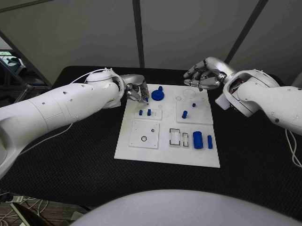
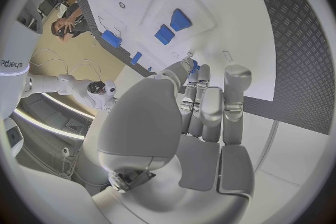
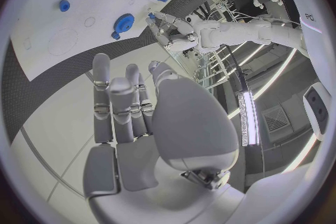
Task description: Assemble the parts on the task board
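The white task board [image 1: 166, 153] lies in the middle of the black table. On it are a blue gear [image 1: 158, 95], two small blue pegs [image 1: 144, 112], another peg [image 1: 184, 114], and a blue cylinder [image 1: 198, 140] beside a thinner blue pin [image 1: 210, 141]. My left hand [image 1: 134, 91] hovers over the board's far left corner, just left of the gear, and pinches a small blue part [image 2: 195, 65] at its fingertips. My right hand [image 1: 204, 75] hangs above the far right corner with loosely curled fingers and nothing in them. The right wrist view shows the gear [image 3: 124, 23] too.
Square and rectangular recesses [image 1: 144, 135] mark the board's near half. Black table [image 1: 69, 160] surrounds the board on all sides. Grey panels stand behind the table's far edge.
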Controlling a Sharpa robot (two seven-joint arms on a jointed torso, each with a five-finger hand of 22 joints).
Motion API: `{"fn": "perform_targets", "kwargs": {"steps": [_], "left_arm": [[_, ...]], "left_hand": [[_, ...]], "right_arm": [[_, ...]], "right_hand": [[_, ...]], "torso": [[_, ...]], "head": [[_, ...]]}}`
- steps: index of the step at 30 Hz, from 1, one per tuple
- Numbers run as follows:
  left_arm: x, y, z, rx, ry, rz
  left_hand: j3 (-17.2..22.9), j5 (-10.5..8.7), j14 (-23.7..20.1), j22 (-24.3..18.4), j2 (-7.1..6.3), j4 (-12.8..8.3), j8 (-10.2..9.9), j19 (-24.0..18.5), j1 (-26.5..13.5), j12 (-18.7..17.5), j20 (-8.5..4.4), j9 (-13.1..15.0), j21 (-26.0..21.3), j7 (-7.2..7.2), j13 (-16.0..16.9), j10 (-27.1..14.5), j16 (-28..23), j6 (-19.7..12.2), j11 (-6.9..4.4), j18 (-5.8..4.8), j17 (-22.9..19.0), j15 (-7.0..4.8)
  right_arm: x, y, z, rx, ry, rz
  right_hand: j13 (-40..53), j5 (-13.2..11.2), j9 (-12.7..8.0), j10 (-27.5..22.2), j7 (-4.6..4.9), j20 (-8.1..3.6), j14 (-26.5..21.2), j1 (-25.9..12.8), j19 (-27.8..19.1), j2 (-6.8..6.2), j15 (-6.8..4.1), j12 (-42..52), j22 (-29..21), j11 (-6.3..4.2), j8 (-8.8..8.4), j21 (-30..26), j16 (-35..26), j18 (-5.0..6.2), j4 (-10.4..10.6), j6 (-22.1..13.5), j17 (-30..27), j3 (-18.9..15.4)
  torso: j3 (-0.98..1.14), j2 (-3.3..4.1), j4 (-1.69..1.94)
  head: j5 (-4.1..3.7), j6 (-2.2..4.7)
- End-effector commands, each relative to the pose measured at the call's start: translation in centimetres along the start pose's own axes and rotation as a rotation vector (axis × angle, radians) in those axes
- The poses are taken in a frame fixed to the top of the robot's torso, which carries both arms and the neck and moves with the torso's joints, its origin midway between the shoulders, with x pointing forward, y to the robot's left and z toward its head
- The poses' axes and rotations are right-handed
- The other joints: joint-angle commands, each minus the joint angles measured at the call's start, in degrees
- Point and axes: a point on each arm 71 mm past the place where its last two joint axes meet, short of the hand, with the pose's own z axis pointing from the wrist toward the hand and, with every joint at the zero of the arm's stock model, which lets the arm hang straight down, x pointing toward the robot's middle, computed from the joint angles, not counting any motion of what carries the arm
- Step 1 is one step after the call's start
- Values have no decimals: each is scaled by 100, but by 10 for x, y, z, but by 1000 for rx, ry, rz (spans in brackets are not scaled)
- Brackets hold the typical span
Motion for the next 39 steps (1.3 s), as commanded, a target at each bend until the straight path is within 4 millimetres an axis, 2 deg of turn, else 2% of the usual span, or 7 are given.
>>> {"fn": "perform_targets", "kwargs": {"steps": [1,18,39], "left_arm": [[4,-3,1,5,19,-12],[14,-4,5,0,38,-17],[14,0,4,-15,28,-15]], "left_hand": [[35,-17,25,555,-22,-5,-29,7,-43,-27,5,-1,18,6,3,52,15,30,-3,-421,-9,-2],[46,-15,20,550,-20,-16,-33,-2,-33,-37,6,0,2,4,5,67,11,42,-7,-417,-22,-4],[69,-11,1,543,-11,-37,-47,-20,-11,-56,6,-2,-27,9,8,79,-1,52,-5,-411,-57,-5]], "right_arm": [[-1,2,1,-9,-6,3],[0,2,1,-9,-5,3],[0,2,1,-9,-4,3]], "right_hand": [[-9,24,-2,47,-14,2,-35,15,-12,-18,3,-25,-2,-4,39,-30,-22,39,1,11,3,30],[-9,24,-2,47,-14,2,-35,15,-12,-18,3,-25,-2,-4,39,-30,-22,39,1,11,3,30],[-9,24,-2,47,-14,2,-35,15,-12,-18,3,-25,-2,-4,39,-30,-22,39,1,11,3,30]], "torso": [[1,2,-3],[3,-1,-4],[1,-3,-2]], "head": [[-2,-1],[6,-1],[7,-1]]}}
